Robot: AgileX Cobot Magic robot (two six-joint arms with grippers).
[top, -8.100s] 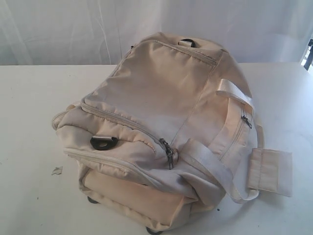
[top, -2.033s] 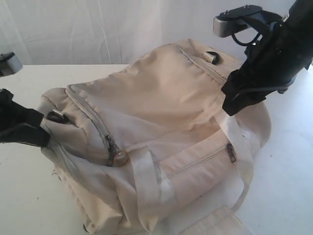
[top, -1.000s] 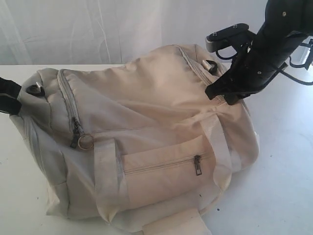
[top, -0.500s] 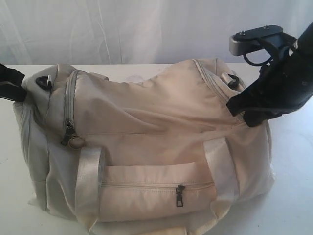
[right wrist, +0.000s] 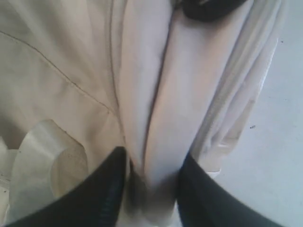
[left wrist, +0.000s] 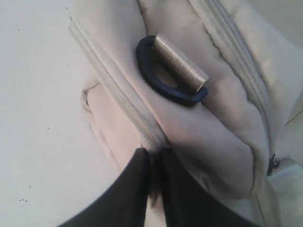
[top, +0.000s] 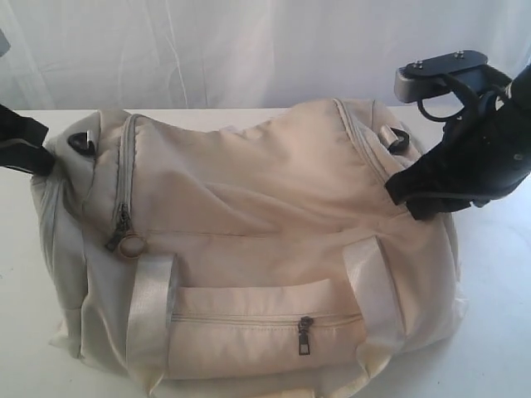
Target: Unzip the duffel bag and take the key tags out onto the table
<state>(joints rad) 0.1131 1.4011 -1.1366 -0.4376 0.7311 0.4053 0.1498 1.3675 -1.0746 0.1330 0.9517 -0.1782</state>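
Observation:
The cream duffel bag (top: 249,207) lies on its side on the white table (top: 498,315), all zippers closed. The main zipper pull with a ring (top: 124,240) hangs near its left end. The key tags are hidden. My left gripper (top: 37,153) is at the bag's left end beside a black D-ring (left wrist: 165,80). Its jaws (left wrist: 154,153) stand narrow, pinching the zipper seam. My right gripper (top: 406,199) is at the bag's right end. Its jaws (right wrist: 154,161) stand apart around a loose fold of bag fabric, with a shadowed gap on one side.
A closed front pocket with a dark zipper pull (top: 305,336) faces the camera between two pale webbing straps (top: 149,315). Another D-ring (top: 397,139) sits at the right end. A white curtain hangs behind. Bare table (left wrist: 38,94) shows on both sides.
Earlier both arms swung the bag round until its pocket faces the camera. It has now settled flat, and the right jaws stand wider around the fold.

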